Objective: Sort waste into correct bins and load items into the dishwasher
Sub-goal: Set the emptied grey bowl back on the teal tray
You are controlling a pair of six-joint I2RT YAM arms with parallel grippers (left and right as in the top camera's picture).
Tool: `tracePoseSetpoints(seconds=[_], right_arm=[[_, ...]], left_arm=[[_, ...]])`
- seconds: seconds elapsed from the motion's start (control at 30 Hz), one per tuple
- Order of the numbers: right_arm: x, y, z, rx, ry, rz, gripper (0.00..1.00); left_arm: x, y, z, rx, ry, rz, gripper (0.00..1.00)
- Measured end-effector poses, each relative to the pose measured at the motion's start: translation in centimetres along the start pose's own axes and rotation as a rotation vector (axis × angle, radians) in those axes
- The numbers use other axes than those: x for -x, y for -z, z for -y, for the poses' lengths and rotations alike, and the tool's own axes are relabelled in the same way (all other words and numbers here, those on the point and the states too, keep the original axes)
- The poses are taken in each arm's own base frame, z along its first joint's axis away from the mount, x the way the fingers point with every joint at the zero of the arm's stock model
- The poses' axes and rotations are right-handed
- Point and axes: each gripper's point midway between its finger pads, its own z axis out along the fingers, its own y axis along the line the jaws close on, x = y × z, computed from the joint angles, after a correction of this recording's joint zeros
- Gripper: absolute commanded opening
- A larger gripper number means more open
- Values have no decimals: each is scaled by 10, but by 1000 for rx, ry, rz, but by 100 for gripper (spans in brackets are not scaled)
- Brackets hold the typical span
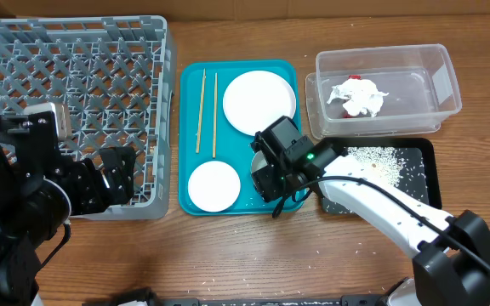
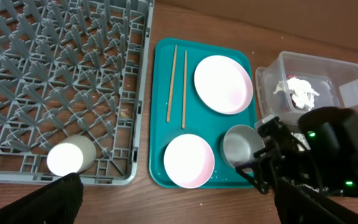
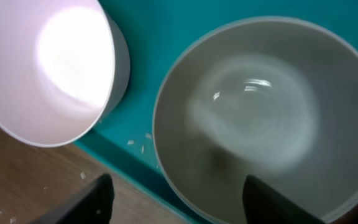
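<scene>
The grey-green bowl (image 3: 260, 118) sits on the teal tray (image 1: 196, 76); my right gripper (image 3: 176, 196) is open just above its near rim, one finger outside and one over the inside. In the left wrist view the bowl (image 2: 240, 144) shows partly under the right arm. The small pink bowl (image 1: 213, 185), the pink plate (image 1: 258, 102) and two chopsticks (image 1: 207, 110) lie on the tray. The white cup (image 2: 70, 155) stands on end in the grey dish rack (image 1: 75, 59). My left gripper (image 2: 173, 202) is open and empty above the rack's front edge.
The clear tub (image 1: 385, 89) at the back right holds the white tissue (image 1: 360, 98) and a red wrapper (image 1: 354, 79). The black tray (image 1: 394, 166) in front of it holds rice grains. A few grains lie on the wooden table (image 1: 228, 255).
</scene>
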Motion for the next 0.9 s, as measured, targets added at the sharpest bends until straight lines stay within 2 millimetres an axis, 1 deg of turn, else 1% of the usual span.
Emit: tracePoseSetpoints(seconds=[0.07,0.1,0.13,0.17,0.23,0.27,0.3,0.37,0.43,0.5,0.53,0.6,0.7,0.77,0.8,0.83,0.9], right_arm=[[5,18,-4,0,-4,-8,92],[11,32,-8,4,-3,1,100],[16,46,-11,8,-4,16,100],[22,68,-17,17,-19,43,100],[29,97,-24,35,-20,92,100],[35,120,-32,62,-23,142,100],[40,133,-37,82,-19,181,100],[50,167,-50,135,-7,280,100],[48,193,-56,161,-2,336,100],[37,206,-54,153,-10,346,100],[35,210,-51,145,-19,352,100],[35,223,-35,108,-57,395,100],[30,248,5,11,-156,472,100],[21,275,32,-66,-218,553,100],[16,287,40,-95,-231,592,100],[9,304,48,-128,-234,648,100],[0,328,54,-175,-214,728,100]], left_arm=[[0,0,0,0,0,0,100],[0,0,0,0,0,-1,100],[0,0,0,0,0,-1,100],[0,-1,0,0,1,-2,100],[0,-1,0,0,0,-1,100],[0,0,0,0,0,-1,100],[0,0,0,0,0,-1,100],[0,0,0,0,0,-1,100],[0,-1,0,0,1,-1,100],[0,0,0,0,0,-1,100],[0,0,0,0,0,-1,100],[0,0,0,0,0,-1,100],[0,0,0,0,0,-1,100],[0,-1,0,0,0,-1,100],[0,0,0,0,0,-1,100],[0,0,0,0,0,-1,100],[0,-1,0,0,0,-1,100]])
